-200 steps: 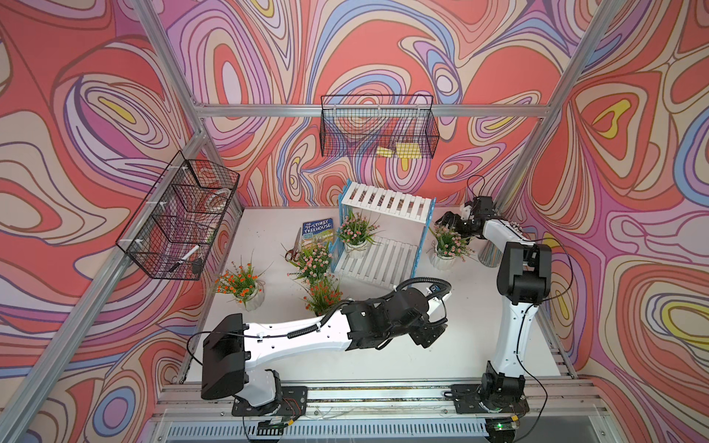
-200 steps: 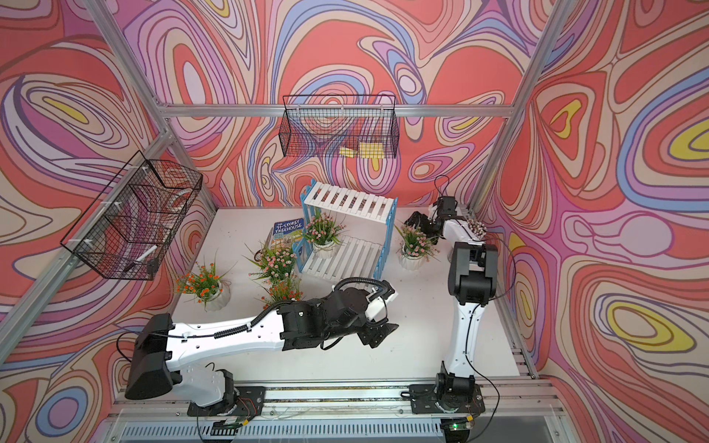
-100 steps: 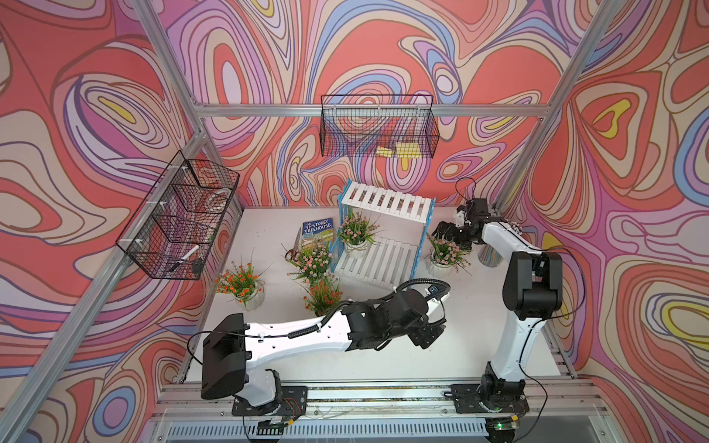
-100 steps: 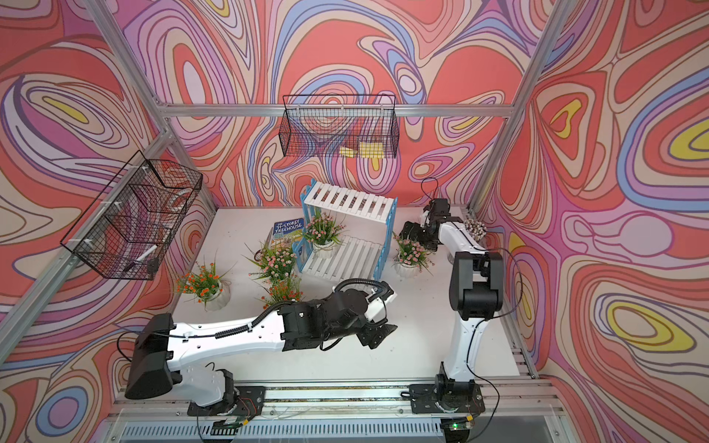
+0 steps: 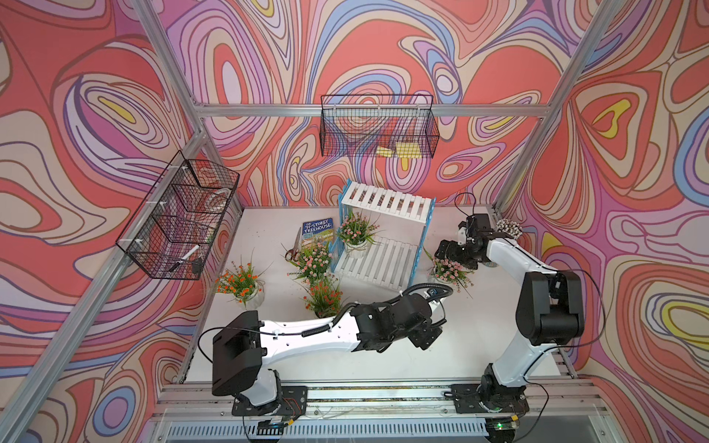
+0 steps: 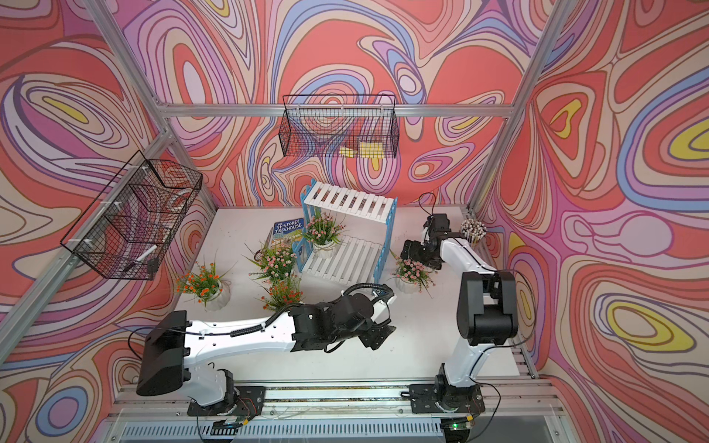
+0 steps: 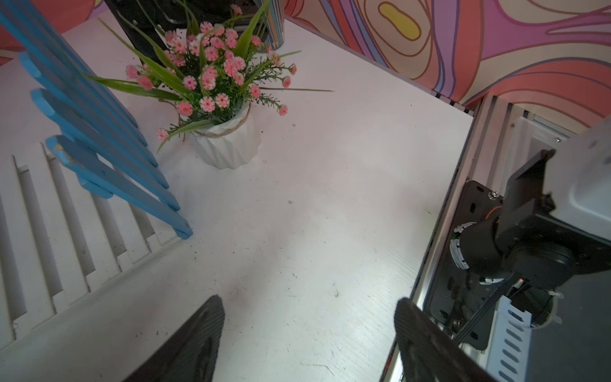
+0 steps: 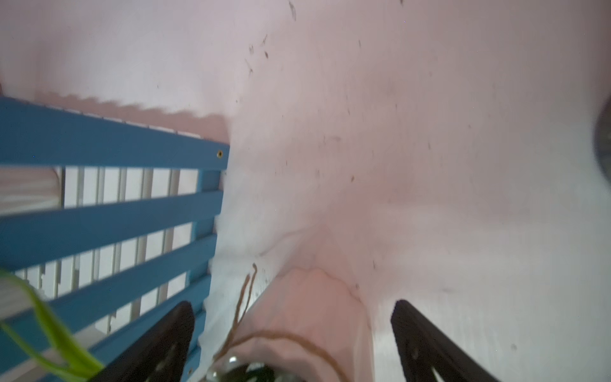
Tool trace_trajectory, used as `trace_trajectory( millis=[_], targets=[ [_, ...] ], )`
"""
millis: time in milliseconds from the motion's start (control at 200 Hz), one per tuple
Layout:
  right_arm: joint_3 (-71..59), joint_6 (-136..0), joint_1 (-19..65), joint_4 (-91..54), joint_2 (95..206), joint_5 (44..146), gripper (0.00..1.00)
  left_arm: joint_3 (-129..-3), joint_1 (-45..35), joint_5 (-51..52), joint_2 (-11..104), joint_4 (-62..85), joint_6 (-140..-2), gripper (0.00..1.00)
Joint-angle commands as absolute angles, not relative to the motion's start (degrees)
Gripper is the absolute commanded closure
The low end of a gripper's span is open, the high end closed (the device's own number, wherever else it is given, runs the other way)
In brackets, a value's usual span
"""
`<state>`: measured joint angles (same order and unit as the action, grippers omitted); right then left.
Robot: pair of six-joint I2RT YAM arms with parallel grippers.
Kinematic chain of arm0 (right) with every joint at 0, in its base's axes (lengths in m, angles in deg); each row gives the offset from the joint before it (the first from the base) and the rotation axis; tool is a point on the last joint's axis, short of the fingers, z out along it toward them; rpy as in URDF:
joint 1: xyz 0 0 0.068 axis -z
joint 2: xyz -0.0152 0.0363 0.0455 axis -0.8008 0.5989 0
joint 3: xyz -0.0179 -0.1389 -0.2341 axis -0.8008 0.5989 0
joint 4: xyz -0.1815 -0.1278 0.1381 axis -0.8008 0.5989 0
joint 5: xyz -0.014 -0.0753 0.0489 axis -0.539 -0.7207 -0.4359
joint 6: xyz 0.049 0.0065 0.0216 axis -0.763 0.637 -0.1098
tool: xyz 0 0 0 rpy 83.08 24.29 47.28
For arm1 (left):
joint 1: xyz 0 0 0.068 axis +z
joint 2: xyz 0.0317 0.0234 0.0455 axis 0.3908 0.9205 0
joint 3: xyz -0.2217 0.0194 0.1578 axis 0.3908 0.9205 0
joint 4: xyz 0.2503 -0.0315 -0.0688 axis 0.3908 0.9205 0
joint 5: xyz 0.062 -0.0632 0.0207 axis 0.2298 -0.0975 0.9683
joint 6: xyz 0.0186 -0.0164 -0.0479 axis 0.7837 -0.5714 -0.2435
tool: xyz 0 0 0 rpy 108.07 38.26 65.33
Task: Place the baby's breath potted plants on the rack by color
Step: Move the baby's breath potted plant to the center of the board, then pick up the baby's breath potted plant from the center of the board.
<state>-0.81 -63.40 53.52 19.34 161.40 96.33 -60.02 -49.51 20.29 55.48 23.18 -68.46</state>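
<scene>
The rack stands at the back middle, and one pink-flowered potted plant sits on its lower shelf. Left of it on the table are another pink plant and two orange ones. A third pink plant stands right of the rack. My right gripper is open. It straddles this plant's white pot with a gap on each side. My left gripper hovers open over bare table in front of the rack, holding nothing.
A book and scissors lie left of the rack. A cup of sticks stands at the back right corner. Two black wire baskets hang on the walls. The rack's blue side frame is close to my right gripper.
My right arm has swung forward from the back right corner and come over the pink plant right of the rack. That plant has shifted slightly toward the front. The left arm has sunk a little.
</scene>
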Motion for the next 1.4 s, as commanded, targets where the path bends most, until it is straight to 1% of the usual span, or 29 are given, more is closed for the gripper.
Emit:
trace_trajectory(
  millis=[0, 140, 335, 611, 746, 796, 841, 926, 1042, 1167, 1392],
  targets=[
    [2.37, -63.88, 52.36, 21.92, 156.58, 95.05, 0.04, -58.59, -49.79, 20.89, 58.22, 19.84, -70.09, 0.17],
    [5.17, -65.66, 51.72, 22.31, 149.03, 90.68, 0.02, -55.99, -49.84, 20.35, 60.53, 12.89, -70.36, 0.17],
    [2.18, -69.07, 51.79, 22.43, 139.29, 86.94, 0.02, -52.64, -50.19, 22.86, 64.36, -0.17, -70.44, 0.17],
    [-1.64, -70.49, 52.39, 22.61, 132.51, 85.38, 0.02, -58.11, -50.93, 28.64, 73.9, -8.43, -71.97, 0.15],
    [-1.94, -70.86, 54.31, 21.79, 129.79, 85.75, 0.02, -62.88, -51.0, 35.31, 78.65, -8.88, -72.9, 0.13],
    [-2.0, -71.01, 54.66, 21.19, 129.05, 85.83, 0.02, -64.18, -51.06, 37.47, 80.2, -9.93, -73.27, 0.1],
    [-2.02, -71.34, 54.65, 20.75, 128.49, 85.72, 0.02, -65.92, -51.04, 39.74, 81.54, -9.45, -73.56, 0.04],
    [-1.86, -71.61, 54.72, 19.56, 127.62, 85.37, 0.02, -69.52, -50.98, 44.33, 83.92, -6.91, -74.87, 0.0],
    [-1.78, -71.55, 54.8, 18.59, 127.14, 85.35, 0.02, -72.8, -50.63, 47.39, 86.09, -3.94, -78.08, 0.0],
    [-0.93, -71.44, 54.92, 17.02, 126.23, 85.53, 0.02, -74.82, -49.29, 48.07, 87.7, -1.55, -82.49, 0.0],
    [0.68, -70.74, 54.93, 14.91, 125.17, 86.15, 0.02, -77.65, -45.68, 44.59, 90.66, -0.44, -85.8, 0.0]
  ],
)
